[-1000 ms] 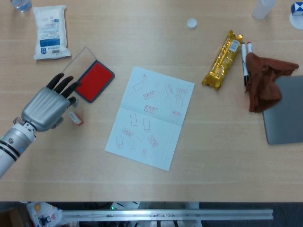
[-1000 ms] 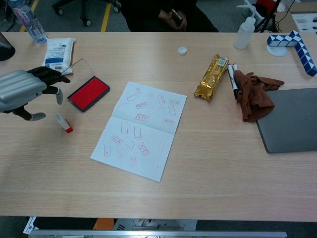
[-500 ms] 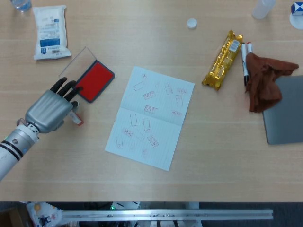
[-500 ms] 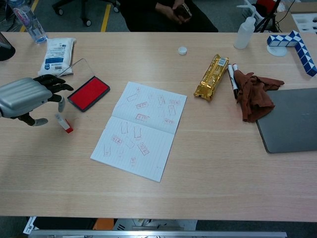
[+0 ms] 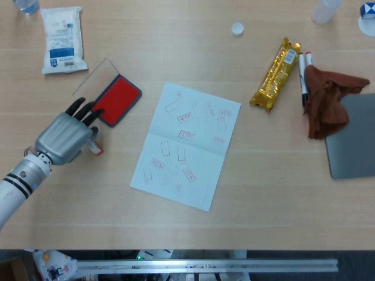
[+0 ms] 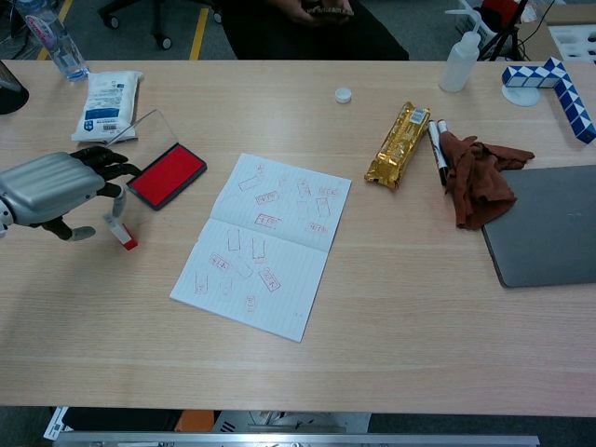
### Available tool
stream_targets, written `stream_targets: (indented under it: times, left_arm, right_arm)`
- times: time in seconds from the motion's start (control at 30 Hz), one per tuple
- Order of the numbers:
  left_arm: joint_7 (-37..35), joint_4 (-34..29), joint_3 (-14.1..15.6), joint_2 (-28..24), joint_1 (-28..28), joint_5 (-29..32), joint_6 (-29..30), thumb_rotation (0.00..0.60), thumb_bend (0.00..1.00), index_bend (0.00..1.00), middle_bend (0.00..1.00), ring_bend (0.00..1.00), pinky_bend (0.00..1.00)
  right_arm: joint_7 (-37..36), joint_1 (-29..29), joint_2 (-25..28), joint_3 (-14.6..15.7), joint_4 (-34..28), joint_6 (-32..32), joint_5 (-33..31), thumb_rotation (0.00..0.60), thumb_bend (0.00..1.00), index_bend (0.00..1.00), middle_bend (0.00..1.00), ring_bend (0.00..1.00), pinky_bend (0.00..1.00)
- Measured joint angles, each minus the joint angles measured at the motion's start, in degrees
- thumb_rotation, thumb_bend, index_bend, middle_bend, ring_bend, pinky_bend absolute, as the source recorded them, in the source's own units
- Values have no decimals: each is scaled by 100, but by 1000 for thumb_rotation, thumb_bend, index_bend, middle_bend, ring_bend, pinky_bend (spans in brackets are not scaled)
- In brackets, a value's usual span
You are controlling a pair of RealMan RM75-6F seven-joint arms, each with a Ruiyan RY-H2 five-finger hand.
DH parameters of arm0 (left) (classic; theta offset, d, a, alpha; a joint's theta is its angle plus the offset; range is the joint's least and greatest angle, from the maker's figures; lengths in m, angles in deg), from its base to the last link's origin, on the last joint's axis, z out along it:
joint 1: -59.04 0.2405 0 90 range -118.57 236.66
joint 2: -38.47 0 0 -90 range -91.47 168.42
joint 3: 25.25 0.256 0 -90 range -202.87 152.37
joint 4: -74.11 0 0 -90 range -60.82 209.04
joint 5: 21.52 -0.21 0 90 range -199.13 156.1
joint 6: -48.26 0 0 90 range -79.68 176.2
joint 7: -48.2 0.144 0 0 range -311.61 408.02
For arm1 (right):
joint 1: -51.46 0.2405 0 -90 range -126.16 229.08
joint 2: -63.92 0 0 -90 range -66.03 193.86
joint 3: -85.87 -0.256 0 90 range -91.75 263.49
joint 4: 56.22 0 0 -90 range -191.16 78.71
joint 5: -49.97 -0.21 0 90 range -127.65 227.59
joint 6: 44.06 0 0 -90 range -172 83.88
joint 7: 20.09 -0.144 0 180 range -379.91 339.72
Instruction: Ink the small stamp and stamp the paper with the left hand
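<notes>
The small stamp (image 5: 95, 148), white with a red end, lies flat on the table left of the paper; in the chest view the stamp (image 6: 121, 233) shows just under my fingertips. My left hand (image 5: 65, 137) hovers right over it, fingers spread and pointing toward the red ink pad (image 5: 117, 100); nothing is in its grasp. In the chest view the left hand (image 6: 54, 184) is close above the table, its thumb low at the stamp's left. The ink pad (image 6: 166, 174) is uncovered, its clear lid tipped back. The paper (image 5: 186, 144) bears several red stamp marks. My right hand is out of sight.
A white packet (image 5: 61, 38) lies behind the ink pad. On the right are a gold snack bar (image 5: 275, 74), two markers (image 5: 303, 75), a brown cloth (image 5: 327, 106) and a grey laptop (image 5: 355, 138). A bottle cap (image 5: 237, 28) sits at the back.
My left hand has sunk lower, ending over the small stamp. The stamp, ink pad and paper have not moved.
</notes>
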Motion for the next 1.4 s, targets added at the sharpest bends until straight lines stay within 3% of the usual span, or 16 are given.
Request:
stream_targets:
  times: [1.4]
  left_arm:
    - [-730, 686, 159, 601, -111, -59, 148, 600, 359, 552, 135, 9, 6]
  right_arm:
    - [5, -56, 30, 22, -23, 36, -13, 600, 157, 313, 362, 300, 324]
